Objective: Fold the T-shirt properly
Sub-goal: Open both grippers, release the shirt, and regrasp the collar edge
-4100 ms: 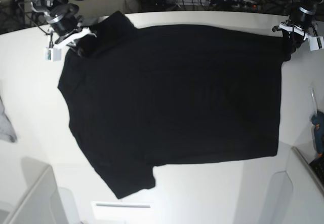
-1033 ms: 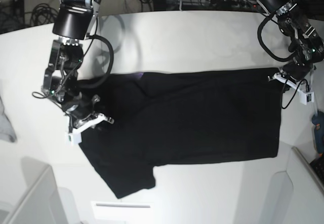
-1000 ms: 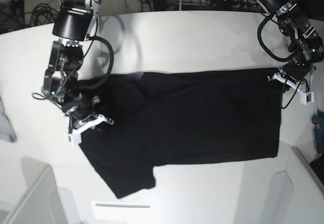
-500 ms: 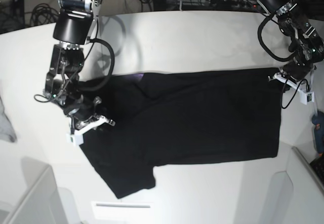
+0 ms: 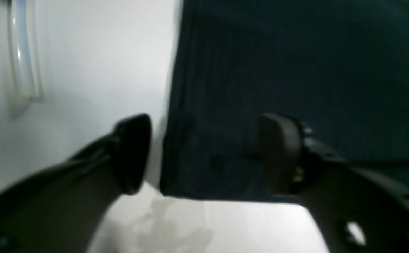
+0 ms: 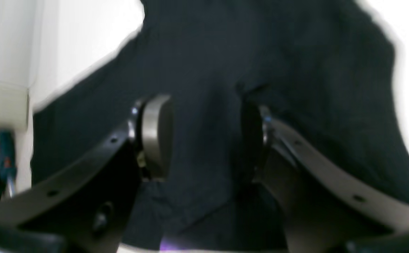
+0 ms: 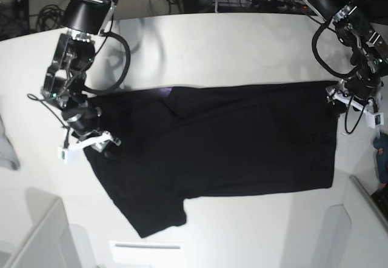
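Note:
The black T-shirt (image 7: 230, 147) lies on the white table (image 7: 242, 43), folded over on itself, with its fold line along the far side. A sliver of purple print (image 7: 162, 89) shows at that fold. One sleeve sticks out toward the front left. My right gripper (image 7: 90, 145) hovers over the shirt's left end; in the right wrist view it (image 6: 204, 137) stands open above dark cloth (image 6: 208, 52). My left gripper (image 7: 353, 103) is at the far right corner; its jaws (image 5: 206, 153) are open, straddling the shirt's edge (image 5: 295, 70), which lies flat.
A light-grey cloth (image 7: 6, 147) lies at the left edge. A teal tool (image 7: 382, 156) sits at the right edge. Grey bins stand at the front left (image 7: 36, 237) and front right (image 7: 357, 225). A clear tube (image 5: 21, 52) lies on the table beside the shirt.
Both grippers have gone from shut to open, letting go of the shirt. Both grippers have moved lower and toward the front of the table; the folded shirt stays put.

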You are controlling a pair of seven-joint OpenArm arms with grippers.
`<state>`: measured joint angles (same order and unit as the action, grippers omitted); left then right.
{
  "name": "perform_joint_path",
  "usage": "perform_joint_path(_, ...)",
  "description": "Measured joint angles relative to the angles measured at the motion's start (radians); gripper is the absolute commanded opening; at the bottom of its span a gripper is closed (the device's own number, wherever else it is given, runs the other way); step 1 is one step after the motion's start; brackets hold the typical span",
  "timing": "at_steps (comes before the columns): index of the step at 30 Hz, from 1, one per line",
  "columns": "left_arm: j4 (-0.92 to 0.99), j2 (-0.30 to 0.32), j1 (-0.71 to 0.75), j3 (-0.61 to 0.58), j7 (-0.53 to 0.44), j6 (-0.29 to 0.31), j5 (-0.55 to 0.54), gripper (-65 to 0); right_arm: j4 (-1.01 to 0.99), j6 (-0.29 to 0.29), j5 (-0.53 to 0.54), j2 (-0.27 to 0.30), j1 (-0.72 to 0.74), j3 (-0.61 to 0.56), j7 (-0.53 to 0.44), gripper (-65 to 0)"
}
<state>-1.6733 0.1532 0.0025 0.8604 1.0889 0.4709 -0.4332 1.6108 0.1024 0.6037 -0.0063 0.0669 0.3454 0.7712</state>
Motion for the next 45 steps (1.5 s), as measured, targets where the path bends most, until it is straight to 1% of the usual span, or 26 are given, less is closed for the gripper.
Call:
perform_joint_path(1, -0.026, 0.001, 0.003, 0.027, 0.001, 0.000, 0.001, -14.8, 0.053, -0.037, 0.008, -0.004, -0.031, 0.008, -0.006, -36.5)
perform_joint_path(2, -0.058, 0.003, 0.011, 0.054, 0.003, 0.000, 0.008, -14.6, 0.108, -0.071, 0.013, -0.010, -0.067, 0.018, -0.034, -36.5)
perform_joint_path(4, -0.117, 0.007, 0.033, 0.096, 0.000, -0.001, 0.010, -14.6, 0.198, -0.117, 0.010, -0.026, -0.141, 0.032, -0.080, -36.3)
perform_joint_path(5, -0.141, 0.006, 0.053, 0.107, -0.001, 0.001, -0.008, -14.6, 0.238, -0.133, 0.006, -0.037, -0.179, 0.040, -0.097, -36.2)
perform_joint_path(6, -0.153, -0.001, 0.074, 0.120, -0.007, 0.020, -0.035, -14.6, 0.271, -0.148, 0.010, -0.048, -0.216, 0.048, -0.108, -36.0)
perform_joint_path(7, -0.156, -0.011, 0.095, 0.140, -0.005, 0.038, -0.069, -14.8, 0.300, -0.179, 0.011, -0.061, -0.247, 0.050, -0.112, -35.9)
perform_joint_path(9, -0.154, -0.022, 0.150, 0.179, 0.006, 0.087, -0.146, -14.8, 0.338, -0.211, 0.011, -0.085, -0.299, 0.051, -0.121, -35.7)
perform_joint_path(11, -0.153, -0.018, 0.206, 0.222, 0.007, 0.083, -0.186, -14.8, 0.347, -0.243, 0.018, -0.103, -0.341, 0.047, -0.121, -35.6)
perform_joint_path(13, -0.152, -0.014, 0.246, 0.245, 0.002, 0.082, -0.209, -14.8, 0.344, -0.258, 0.017, -0.111, -0.372, 0.048, -0.121, -35.6)
perform_joint_path(16, -0.151, -0.020, 0.267, 0.242, 0.000, 0.083, -0.217, -14.8, 0.290, -0.259, 0.020, -0.119, -0.375, 0.063, -0.130, -35.6)
perform_joint_path(17, -0.145, -0.021, 0.270, 0.242, 0.000, 0.083, -0.221, -14.8, 0.270, -0.259, 0.022, -0.128, -0.375, 0.080, -0.158, -35.6)
perform_joint_path(19, -0.116, -0.034, 0.267, 0.244, -0.005, 0.083, -0.222, -14.8, 0.230, -0.264, 0.016, -0.129, -0.376, 0.096, -0.221, -35.6)
perform_joint_path(22, -0.056, -0.051, 0.270, 0.241, -0.007, 0.083, -0.219, -14.8, 0.203, -0.266, 0.018, -0.129, -0.389, 0.092, -0.270, -35.6)
perform_joint_path(23, -0.035, -0.053, 0.273, 0.237, -0.031, 0.083, -0.215, -14.8, 0.196, -0.263, 0.019, -0.129, -0.397, 0.089, -0.279, -35.6)
perform_joint_path(25, 0.001, -0.058, 0.274, 0.228, -0.116, 0.082, -0.211, -14.8, 0.166, -0.262, 0.048, -0.129, -0.403, 0.090, -0.304, -35.6)
perform_joint_path(28, 0.035, -0.054, 0.274, 0.153, -0.163, 0.083, -0.166, -14.8, 0.101, -0.260, 0.140, -0.123, -0.400, 0.093, -0.303, -35.6)
perform_joint_path(30, 0.052, -0.063, 0.263, 0.108, -0.181, 0.083, -0.133, -15.0, 0.069, -0.260, 0.169, -0.098, -0.399, 0.090, -0.300, -35.6)
perform_joint_path(32, 0.069, -0.063, 0.261, 0.087, -0.212, 0.083, -0.117, -15.0, 0.063, -0.261, 0.178, -0.083, -0.396, 0.091, -0.309, -35.6)
perform_joint_path(36, 0.090, -0.061, 0.257, 0.071, -0.213, 0.079, -0.105, -15.0, 0.063, -0.261, 0.179, -0.083, -0.397, 0.093, -0.311, -35.6)
perform_joint_path(38, 0.095, -0.061, 0.233, 0.067, -0.203, 0.079, -0.094, -15.0, 0.063, -0.261, 0.179, -0.088, -0.397, 0.093, -0.306, -35.6)
perform_joint_path(39, 0.097, -0.060, 0.219, 0.065, -0.208, 0.073, -0.103, -15.0, 0.063, -0.261, 0.179, -0.087, -0.397, 0.093, -0.307, -35.6)
perform_joint_path(40, 0.098, -0.058, 0.208, 0.056, -0.211, 0.033, -0.108, -15.3, 0.063, -0.261, 0.179, -0.087, -0.397, 0.093, -0.308, -35.6)
perform_joint_path(41, 0.097, -0.057, 0.197, 0.038, -0.211, 0.005, -0.105, -17.1, 0.063, -0.261, 0.179, -0.085, -0.397, 0.093, -0.308, -35.6)
perform_joint_path(42, 0.096, -0.055, 0.195, 0.019, -0.211, -0.018, -0.105, -21.4, 0.065, -0.261, 0.179, -0.084, -0.397, 0.093, -0.308, -35.6)
perform_joint_path(43, 0.089, -0.056, 0.195, 0.003, -0.211, -0.027, -0.106, -27.3, 0.065, -0.261, 0.179, -0.085, -0.397, 0.093, -0.309, -35.6)
perform_joint_path(45, 0.057, -0.059, 0.203, -0.014, -0.207, -0.044, -0.108, -42.5, 0.065, -0.261, 0.179, -0.085, -0.396, 0.089, -0.307, -35.6)
